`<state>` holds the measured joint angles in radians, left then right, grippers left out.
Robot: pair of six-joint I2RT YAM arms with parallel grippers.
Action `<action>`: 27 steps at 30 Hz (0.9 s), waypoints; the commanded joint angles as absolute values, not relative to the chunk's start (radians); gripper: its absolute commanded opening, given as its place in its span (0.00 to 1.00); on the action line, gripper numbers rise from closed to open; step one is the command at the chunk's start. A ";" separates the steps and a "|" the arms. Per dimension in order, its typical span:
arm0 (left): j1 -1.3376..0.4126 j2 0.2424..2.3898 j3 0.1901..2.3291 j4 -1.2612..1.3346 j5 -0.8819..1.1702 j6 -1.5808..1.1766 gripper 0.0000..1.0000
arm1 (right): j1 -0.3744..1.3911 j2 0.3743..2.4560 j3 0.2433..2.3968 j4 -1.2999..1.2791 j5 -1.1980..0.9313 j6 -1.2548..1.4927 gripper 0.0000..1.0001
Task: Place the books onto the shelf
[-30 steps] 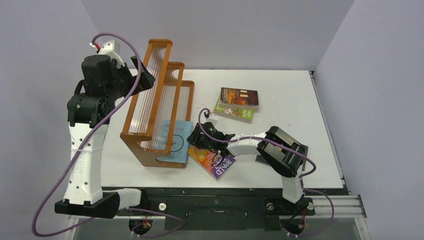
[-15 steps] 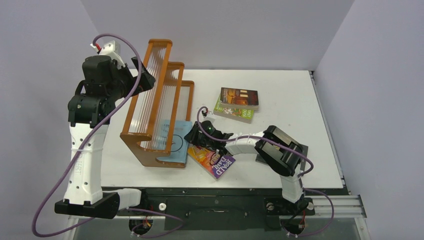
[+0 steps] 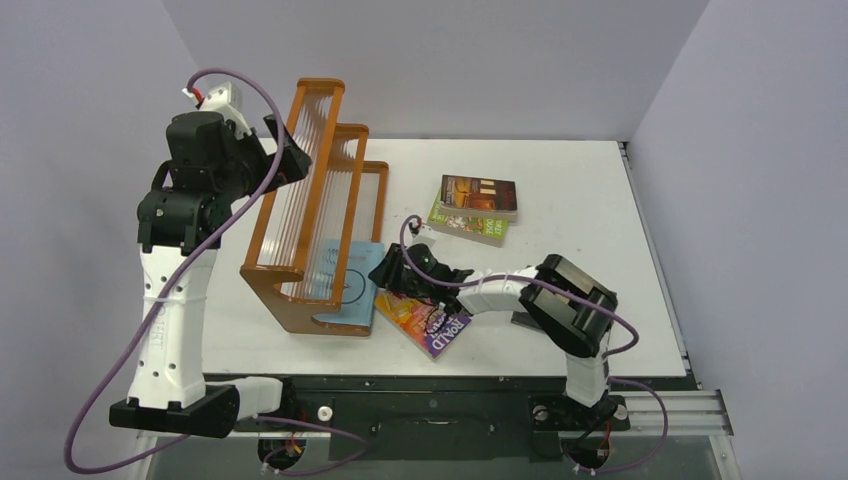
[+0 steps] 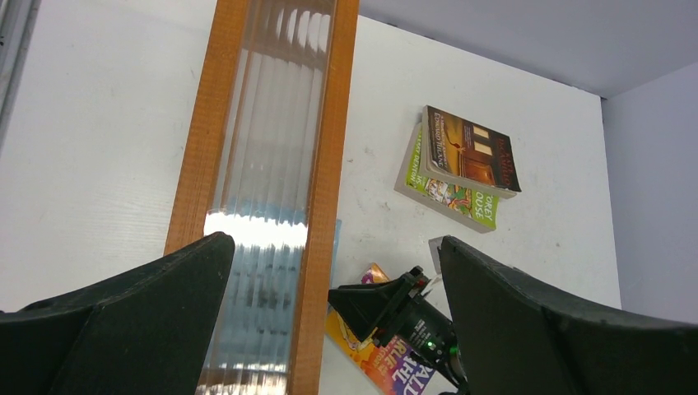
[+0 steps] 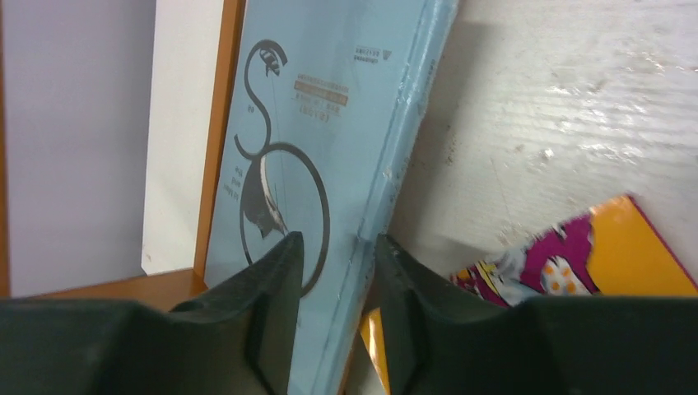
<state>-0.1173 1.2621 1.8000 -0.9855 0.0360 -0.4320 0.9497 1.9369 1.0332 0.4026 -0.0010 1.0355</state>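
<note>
The orange-brown wooden shelf stands on the white table toward its 9 o'clock side, with three tiers that step down toward 3 o'clock. The light blue book with the black drawing rests tilted against the lowest tier, at the shelf's 5 o'clock end, and part of it shows through the clear ribbed panel. Whether it sits in the slot or only leans there I cannot tell.

The right gripper is at the book's 3 o'clock edge. In the wrist view its fingers stand narrowly apart, one over the cover and one beside the edge. Whether they clamp the book I cannot tell.

The Roald Dahl book lies flat at 4 o'clock from the blue one, with a corner reaching its edge. The dark brown-orange book lies on the green book at the table's 1 o'clock, well apart from the shelf.

The left gripper hangs above the tallest tier at 10 o'clock, fingers spread wide, holding nothing
</note>
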 commanded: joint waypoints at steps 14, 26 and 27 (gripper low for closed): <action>-0.727 1.325 1.542 -0.822 -0.183 -0.492 0.96 | 0.601 1.349 0.554 0.165 -0.054 0.676 0.61; -0.985 1.465 1.174 -0.632 -0.171 -0.690 0.96 | 0.373 1.442 0.430 0.373 -0.375 0.721 0.61; -0.999 1.475 1.158 -0.625 -0.171 -0.708 0.95 | 0.373 1.454 0.437 0.380 -0.384 0.724 0.61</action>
